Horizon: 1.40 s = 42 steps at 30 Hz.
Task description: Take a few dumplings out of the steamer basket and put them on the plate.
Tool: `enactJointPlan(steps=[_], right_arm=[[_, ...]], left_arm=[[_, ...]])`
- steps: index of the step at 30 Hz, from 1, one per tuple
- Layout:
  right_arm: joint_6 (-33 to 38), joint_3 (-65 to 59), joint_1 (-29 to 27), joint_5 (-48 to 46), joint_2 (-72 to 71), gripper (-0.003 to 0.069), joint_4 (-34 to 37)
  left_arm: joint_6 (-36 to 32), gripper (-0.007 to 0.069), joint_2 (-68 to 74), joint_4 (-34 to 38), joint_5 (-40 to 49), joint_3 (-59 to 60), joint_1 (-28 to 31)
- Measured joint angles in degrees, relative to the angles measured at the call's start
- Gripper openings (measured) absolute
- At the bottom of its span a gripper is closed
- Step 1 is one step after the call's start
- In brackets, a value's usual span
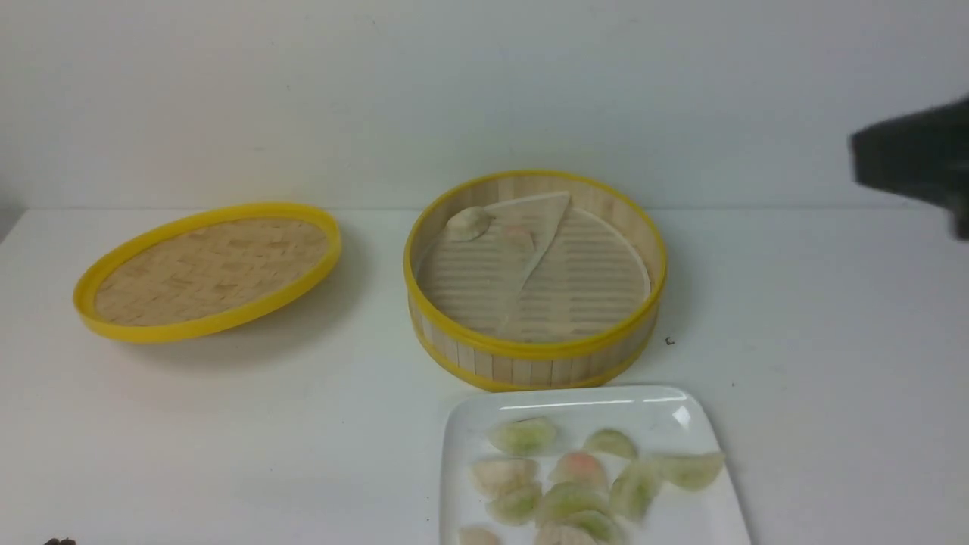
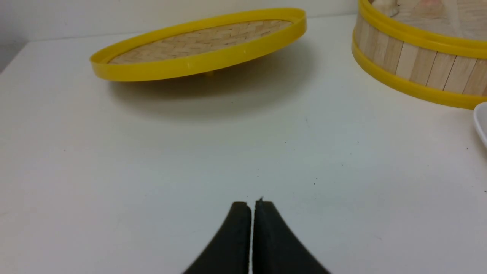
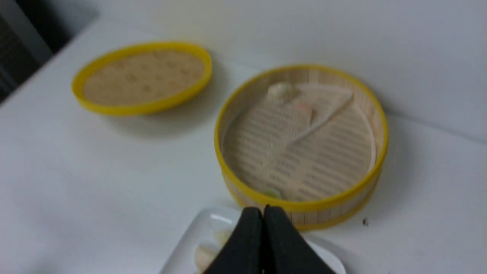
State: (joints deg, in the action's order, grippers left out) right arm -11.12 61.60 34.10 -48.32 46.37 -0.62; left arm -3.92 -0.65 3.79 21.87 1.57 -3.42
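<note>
The steamer basket [image 1: 535, 348] stands mid-table with a folded white paper liner [image 1: 530, 257] and one whitish dumpling [image 1: 468, 223] at its back left wall; a pinkish one [image 1: 518, 231] shows faintly under the liner. The white plate [image 1: 666, 412] in front of it holds several green and pink dumplings [image 1: 575, 484]. My right gripper [image 3: 263, 208] is shut and empty, high above the plate's edge [image 3: 198, 228]; only a blurred dark part of that arm [image 1: 912, 155] shows at the front view's right edge. My left gripper [image 2: 251, 202] is shut and empty, low over bare table.
The flat yellow-rimmed woven lid [image 1: 208, 269] lies tilted at the left of the table, also in the left wrist view [image 2: 201, 45]. A small dark speck [image 1: 669, 341] lies right of the basket. A white wall stands behind the table.
</note>
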Motion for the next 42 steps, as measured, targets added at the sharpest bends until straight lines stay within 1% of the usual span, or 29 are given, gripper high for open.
enactJointPlan(steps=[1, 3, 5, 6, 7, 9, 10, 11, 14, 19, 33, 38, 42], right_arm=[[-0.37, -2.75, 0.00, 3.46, -3.68, -0.0013, -0.14], [-1.96, -13.67, 0.00, 13.36, -13.47, -0.0013, -0.26], [-2.83, -20.39, 0.00, 20.17, -21.03, -0.0013, -0.37], [-2.83, -20.39, 0.00, 20.17, -21.85, -0.0013, -0.37], [-3.75, -27.10, 0.00, 24.41, -27.33, -0.0013, -0.48], [-5.64, -33.93, 0.00, 27.69, -34.77, -0.0013, -1.57], [-5.64, -33.93, 0.00, 27.83, -35.35, -0.0013, -1.72], [-7.81, -38.47, 0.00, 28.67, -39.82, -0.0013, -3.27], [-9.90, -42.08, 0.00, 29.29, -44.54, -0.0013, -5.75], [-12.23, -44.26, 0.00, 29.64, -47.05, -0.0013, -6.58], [-12.20, -44.26, 0.00, 32.15, -47.05, -0.0010, -7.65], [-9.84, -44.26, 0.00, 32.32, -47.05, -0.0010, -7.60], [-9.89, -44.26, 0.00, 32.32, -47.05, -0.0010, -6.99]], left_arm=[[0.00, -0.0006, 0.00, 0.00, 0.00, 0.00, 0.00], [0.00, -0.0006, 0.00, 0.00, 0.00, 0.00, 0.00], [0.00, -0.0006, 0.00, 0.00, 0.00, 0.00, 0.00], [0.00, -0.0006, 0.00, 0.00, 0.00, 0.00, 0.00], [0.00, -0.0006, 0.00, 0.00, 0.00, 0.00, 0.00], [0.00, -0.0006, 0.00, 0.00, 0.00, 0.00, 0.00], [0.00, -0.0006, 0.00, 0.00, 0.00, 0.00, 0.00], [0.00, -0.0006, 0.00, 0.00, 0.00, 0.00, 0.00], [0.00, -0.0006, 0.00, 0.00, 0.00, 0.00, 0.00], [0.00, -0.0006, 0.00, 0.00, 0.00, 0.00, 0.00], [0.00, -0.0006, 0.00, 0.04, 0.00, 0.00, 0.00], [0.00, -0.0006, 0.00, 0.04, 0.00, 0.00, 0.00], [0.00, -0.0006, 0.00, 0.04, 0.00, 0.00, 0.00]])
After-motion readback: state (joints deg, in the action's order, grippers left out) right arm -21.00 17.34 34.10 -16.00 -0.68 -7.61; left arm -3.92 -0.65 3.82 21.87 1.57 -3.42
